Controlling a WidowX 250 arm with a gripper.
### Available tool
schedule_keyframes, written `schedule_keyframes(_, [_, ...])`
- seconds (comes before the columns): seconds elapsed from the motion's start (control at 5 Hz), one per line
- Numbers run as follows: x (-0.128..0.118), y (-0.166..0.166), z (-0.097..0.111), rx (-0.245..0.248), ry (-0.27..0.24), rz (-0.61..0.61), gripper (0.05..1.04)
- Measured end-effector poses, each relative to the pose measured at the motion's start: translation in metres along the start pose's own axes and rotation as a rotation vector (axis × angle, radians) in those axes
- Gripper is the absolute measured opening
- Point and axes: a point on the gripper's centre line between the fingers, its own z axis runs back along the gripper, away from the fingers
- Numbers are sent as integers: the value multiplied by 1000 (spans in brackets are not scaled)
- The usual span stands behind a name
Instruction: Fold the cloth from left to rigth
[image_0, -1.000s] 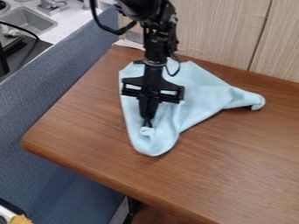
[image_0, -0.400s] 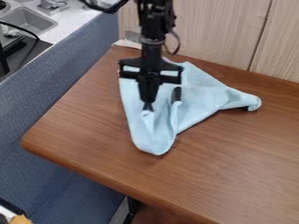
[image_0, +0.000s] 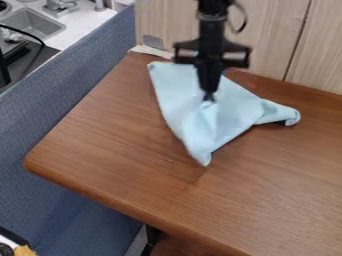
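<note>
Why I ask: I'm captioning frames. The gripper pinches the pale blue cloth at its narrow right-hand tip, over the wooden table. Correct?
No: the camera view shows the gripper pinching the cloth near its middle, not at that tip, over the wooden table.

We are watching the gripper (image_0: 209, 99) moving up and rightward in the view, drawing the pinched cloth (image_0: 235, 111) along. We are seeing the cloth's left edge shifting right, its lower end narrowing, and more table (image_0: 150, 145) showing beside it.
</note>
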Motion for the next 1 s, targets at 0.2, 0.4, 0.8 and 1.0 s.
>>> schedule_keyframes(0.2, [11, -23, -11, -43, 1, -14, 73])
schedule_keyframes(0.4, [16, -39, -36, -28, 14, -22, 73])
schedule_keyframes(0.8, [16, -40, -83, -4, 53, -11, 73])
schedule_keyframes(1.0, [19, -40, -84, 5, 49, -16, 91])
